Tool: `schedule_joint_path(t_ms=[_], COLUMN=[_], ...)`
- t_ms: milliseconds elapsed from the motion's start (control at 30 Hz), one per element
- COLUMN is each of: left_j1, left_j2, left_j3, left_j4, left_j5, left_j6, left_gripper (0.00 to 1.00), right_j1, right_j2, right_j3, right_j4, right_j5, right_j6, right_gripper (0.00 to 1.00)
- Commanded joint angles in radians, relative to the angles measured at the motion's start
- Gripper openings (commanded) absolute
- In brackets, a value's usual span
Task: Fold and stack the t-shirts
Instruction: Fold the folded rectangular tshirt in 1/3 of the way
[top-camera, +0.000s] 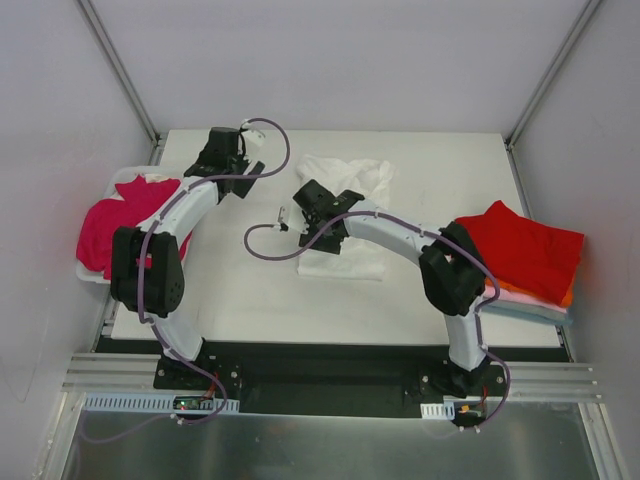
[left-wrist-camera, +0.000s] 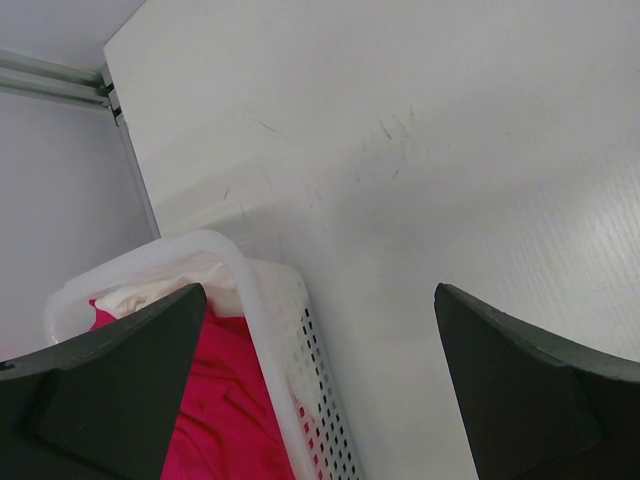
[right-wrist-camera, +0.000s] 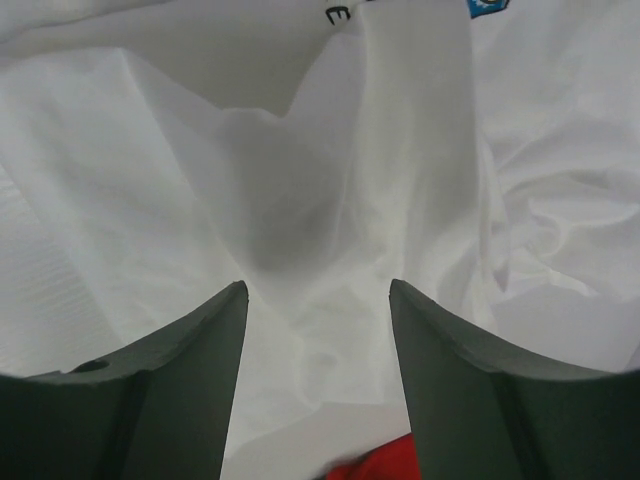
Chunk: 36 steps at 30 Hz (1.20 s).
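A white t-shirt (top-camera: 350, 180) lies crumpled at the middle of the table. My right gripper (top-camera: 325, 205) hovers low over it. In the right wrist view the jaws (right-wrist-camera: 317, 290) stand apart above a raised fold of the white cloth (right-wrist-camera: 300, 200), with nothing pinched between them. A bit of blue print (right-wrist-camera: 488, 6) and a dark letter (right-wrist-camera: 337, 14) show at the top edge. Folded t-shirts are stacked at the right edge, a red one (top-camera: 525, 250) on top. My left gripper (top-camera: 228, 148) is wide open (left-wrist-camera: 320, 300) at the back left, holding nothing.
A white perforated basket (top-camera: 125, 175) stands at the table's left edge with a magenta t-shirt (top-camera: 110, 225) and pale cloth (left-wrist-camera: 160, 290) inside; its rim (left-wrist-camera: 260, 300) lies under my left jaws. Orange, pink and light-blue edges (top-camera: 530, 300) show beneath the red one.
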Motion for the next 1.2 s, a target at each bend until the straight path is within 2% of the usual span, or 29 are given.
schedule_joint_path(t_ms=[0, 300, 533, 733, 867, 1167], left_j1=[0.015, 0.019, 0.021, 0.019, 0.019, 0.018], left_j2=[0.026, 0.031, 0.005, -0.008, -0.018, -0.04], left_j3=[0.062, 0.062, 0.035, 0.024, 0.013, -0.015], left_j4=[0.012, 0.01, 0.01, 0.01, 0.009, 0.007], left_j5=[-0.053, -0.059, -0.057, -0.059, -0.05, 0.004], left_j6=[-0.026, -0.029, -0.028, -0.023, -0.034, -0.072], left_gripper=[0.99, 0.99, 0.99, 0.99, 0.99, 0.99], right_j1=[-0.002, -0.012, -0.039, -0.043, -0.032, 0.064], right_j2=[0.046, 0.208, 0.296, 0.218, 0.134, -0.075], right_j3=[0.066, 0.171, 0.209, 0.137, 0.094, -0.029], right_j4=[0.032, 0.056, 0.061, 0.104, 0.12, 0.127], right_j5=[-0.056, -0.105, -0.139, -0.107, -0.024, 0.15], right_j6=[0.01, -0.021, -0.026, -0.033, -0.023, -0.004], right_gripper=[0.62, 0.63, 0.72, 0.78, 0.8, 0.83])
